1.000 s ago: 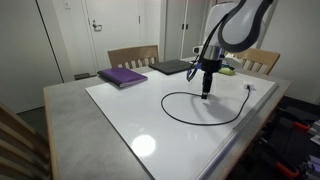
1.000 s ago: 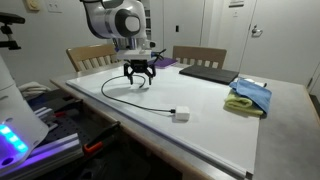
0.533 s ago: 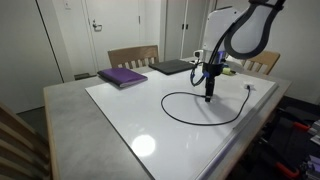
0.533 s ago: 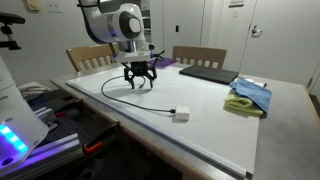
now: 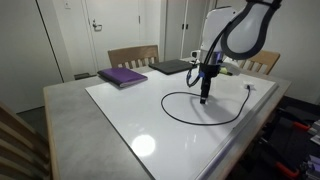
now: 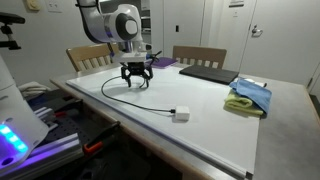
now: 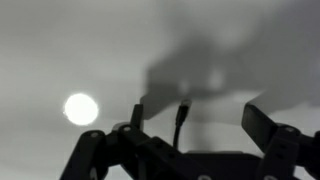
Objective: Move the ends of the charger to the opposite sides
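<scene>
The charger [image 5: 166, 108] lies in a wide loop on the white desk [image 5: 120, 115], its thin black cable running to a white-grey plug [image 6: 181, 115] near the desk's edge; the same plug [image 5: 250, 87] appears small beside the loop's far end in an exterior view. The hand [image 6: 137, 84] hangs fingers-down over the other part of the loop, jaws spread wide and gripping nothing. In the wrist view the hand [image 7: 175, 130] frames a thin black cable end [image 7: 183, 106] that stands between the open fingers [image 7: 268, 125], apart from both; the picture is dim and blurred, so contact with the desk cannot be judged. Well apart lie a purple book [image 5: 123, 76], a dark laptop [image 6: 208, 73] and a blue and yellow-green cloth [image 6: 250, 96].
</scene>
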